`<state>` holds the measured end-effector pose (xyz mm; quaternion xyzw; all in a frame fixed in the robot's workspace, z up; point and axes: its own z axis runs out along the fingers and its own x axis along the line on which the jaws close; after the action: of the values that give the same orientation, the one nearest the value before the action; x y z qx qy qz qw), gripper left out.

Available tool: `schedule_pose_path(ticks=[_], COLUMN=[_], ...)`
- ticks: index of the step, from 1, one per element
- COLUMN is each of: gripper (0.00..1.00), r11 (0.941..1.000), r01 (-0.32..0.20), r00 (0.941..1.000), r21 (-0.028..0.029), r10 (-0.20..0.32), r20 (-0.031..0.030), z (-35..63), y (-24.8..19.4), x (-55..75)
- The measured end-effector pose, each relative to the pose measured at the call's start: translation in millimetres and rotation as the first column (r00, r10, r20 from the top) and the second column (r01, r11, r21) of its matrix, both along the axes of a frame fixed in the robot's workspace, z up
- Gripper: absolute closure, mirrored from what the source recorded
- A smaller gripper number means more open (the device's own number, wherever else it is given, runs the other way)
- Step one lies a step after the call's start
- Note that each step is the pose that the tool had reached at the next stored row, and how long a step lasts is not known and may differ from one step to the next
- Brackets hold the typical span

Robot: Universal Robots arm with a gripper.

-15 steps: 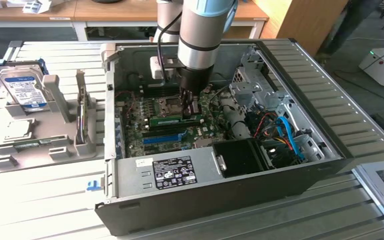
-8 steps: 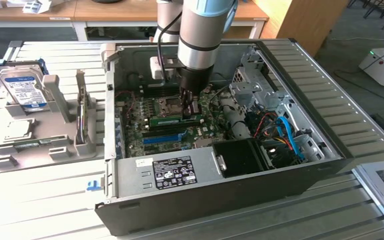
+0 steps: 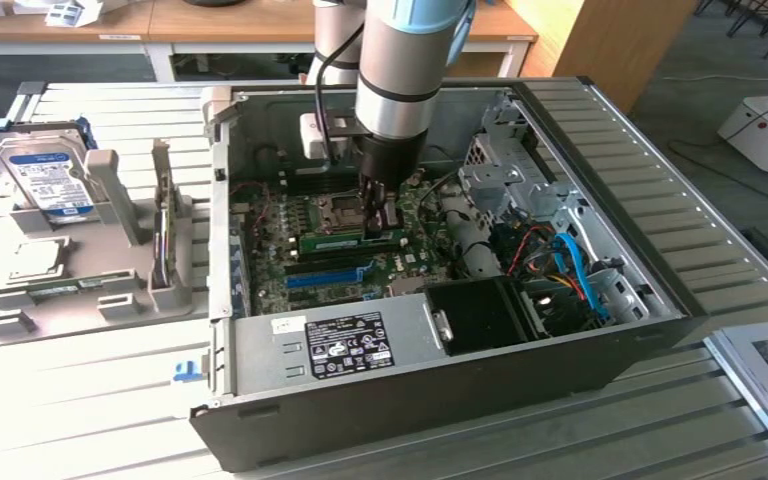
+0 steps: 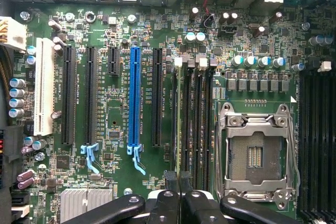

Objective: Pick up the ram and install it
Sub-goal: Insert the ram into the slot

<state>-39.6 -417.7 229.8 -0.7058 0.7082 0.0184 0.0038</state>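
The ram [image 3: 349, 241] is a slim green stick standing on edge low over the motherboard, inside the open computer case [image 3: 651, 250]. In the wrist view the ram [image 4: 178, 114] shows edge-on as a thin green line along the dark memory slots [image 4: 197, 124], beside the CPU socket [image 4: 255, 153]. My gripper [image 3: 381, 218] reaches down from the arm and is shut on the ram's upper edge; its black fingertips [image 4: 171, 179] pinch close together, gripper [image 4: 178, 179]. Whether the stick is seated in a slot I cannot tell.
A blue slot [image 4: 134, 98] and black expansion slots lie beside the memory slots. The power supply [image 3: 344, 340] and blue and red cables [image 3: 571, 270] crowd the case's near side. Outside the case, a grey holder [image 3: 91, 290] carries a hard drive [image 3: 44, 180] and an upright card [image 3: 161, 240].
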Motion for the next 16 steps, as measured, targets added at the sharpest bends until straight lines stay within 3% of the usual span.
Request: schedule_pose_path(ticks=[16], gripper=[0.89], r11=[1.0000], r01=[0.000], r00=[1.0000], r21=[0.0000], r10=[0.000], r20=[0.0066], z=[-2.5], y=[0.0], x=[-0.1])
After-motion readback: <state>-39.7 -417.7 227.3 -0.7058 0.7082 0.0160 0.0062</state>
